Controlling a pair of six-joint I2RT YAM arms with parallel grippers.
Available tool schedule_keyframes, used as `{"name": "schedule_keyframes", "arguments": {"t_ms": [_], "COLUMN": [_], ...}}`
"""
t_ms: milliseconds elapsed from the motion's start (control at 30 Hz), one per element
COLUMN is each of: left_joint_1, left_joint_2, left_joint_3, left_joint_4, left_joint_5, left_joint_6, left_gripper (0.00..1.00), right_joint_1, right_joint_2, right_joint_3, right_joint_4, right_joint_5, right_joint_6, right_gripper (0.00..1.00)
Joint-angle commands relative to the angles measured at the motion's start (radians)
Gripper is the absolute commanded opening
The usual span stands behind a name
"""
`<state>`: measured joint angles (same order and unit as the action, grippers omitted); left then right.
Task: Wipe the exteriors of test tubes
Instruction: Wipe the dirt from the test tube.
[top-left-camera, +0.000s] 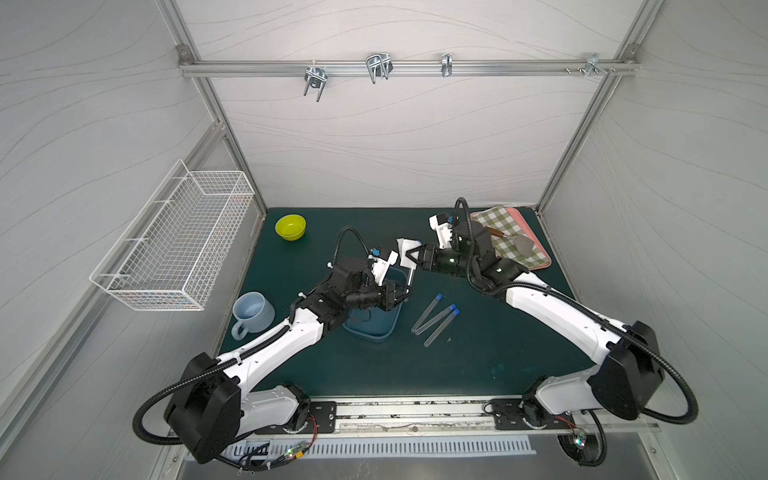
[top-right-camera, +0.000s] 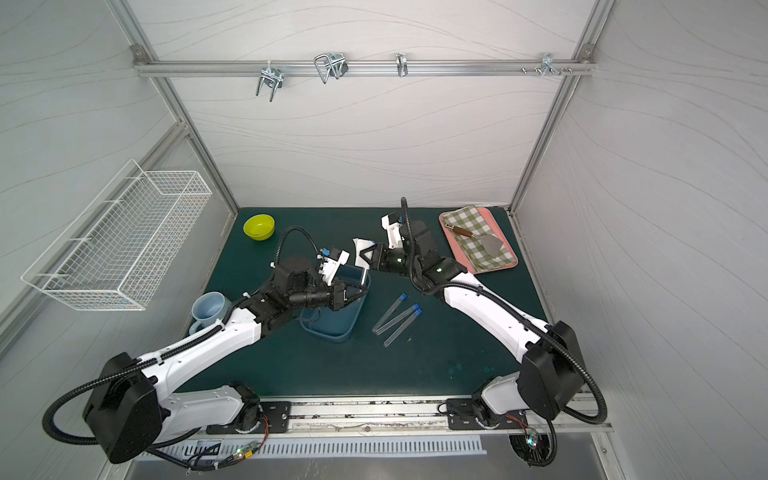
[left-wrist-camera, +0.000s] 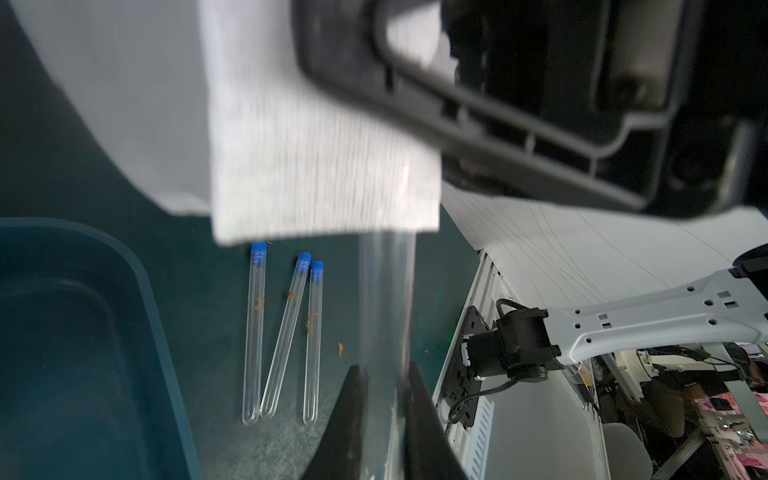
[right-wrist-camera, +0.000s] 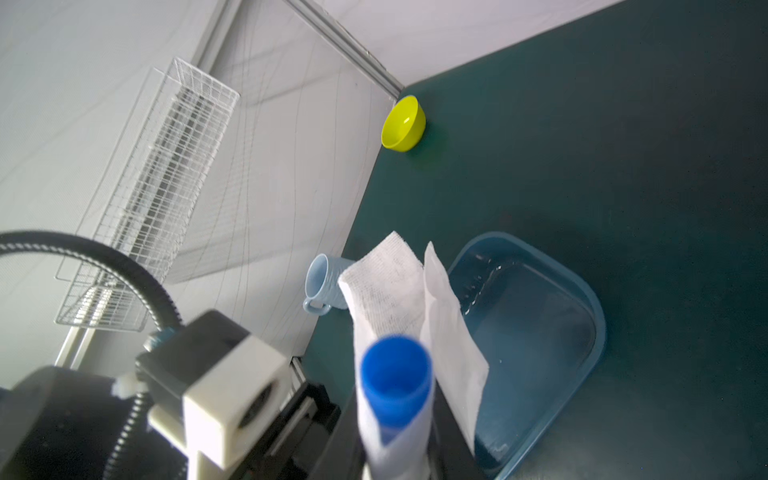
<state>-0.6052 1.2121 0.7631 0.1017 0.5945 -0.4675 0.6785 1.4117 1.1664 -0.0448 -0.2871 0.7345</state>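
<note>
A: While pinching the rounded end of the held test tube (left-wrist-camera: 386, 299), clenching the left gripper (left-wrist-camera: 385, 415) firmly on the glass, presumably steadying it against the rubbing.

B: Agreeing. Meeting that tube from the capped end with the right gripper (top-left-camera: 411, 254), grasping the white cloth (right-wrist-camera: 386, 291) and folding it round the glass just below the blue cap (right-wrist-camera: 395, 374). Probably gripping through the cloth for sliding along the wall.

A: Holding the tube slanted in the air between both arms, close to the edge of the blue tray (right-wrist-camera: 598, 328), perhaps for dropping drips into the water glinting there.

B: Spotting three other test tubes (top-left-camera: 436, 318) lying flat on the green mat (top-left-camera: 498, 353) just beside that tray, caps pointing away from the robot, two meeting near their rounded ends. Showing orange smears in the left wrist view, so likely waiting for their turn.

A: Seeing the pink tray (top-left-camera: 523, 217) with its checked cloth (top-left-camera: 503, 226) and brown-handled tool (top-right-camera: 463, 231) sitting well apart in the far right corner, seemingly playing no part. Likewise noticing the pale blue mug (top-left-camera: 251, 311) and yellow bowl (top-left-camera: 290, 226) standing off to the left.

B: Hunting for brands, labels or lettering and finding none. Reading nothing on caps, trays, cloths, mug or bowl, possibly missing fine print through the wrist views' blur.
</note>
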Motion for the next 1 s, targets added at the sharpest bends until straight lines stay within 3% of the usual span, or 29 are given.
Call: {"name": "schedule_keyframes", "arguments": {"t_ms": [0, 667, 967], "left_joint_1": [-0.007, -0.007, -0.007], "left_joint_2": [-0.014, 0.003, -0.019], "left_joint_3": [0.015, 0.033, 0.005], "left_joint_4": [0.026, 0.059, 0.054], "left_joint_5": [0.040, 0.036, 0.028], "left_joint_6": [0.007, -0.025, -0.023], "left_gripper": [0.13, 0.13, 0.13], "right_joint_1": [-0.025, 0.128, 0.112], "right_joint_2": [0.017, -0.040, -0.052], "right_joint_3": [0.034, -0.130, -0.113], "right_joint_4": [0.059, 0.033, 0.004], "right_joint_5": [0.026, 0.066, 0.078], "right_joint_6": [-0.007, 0.011, -0.011], "right_gripper": [0.21, 0.24, 0.24]}}
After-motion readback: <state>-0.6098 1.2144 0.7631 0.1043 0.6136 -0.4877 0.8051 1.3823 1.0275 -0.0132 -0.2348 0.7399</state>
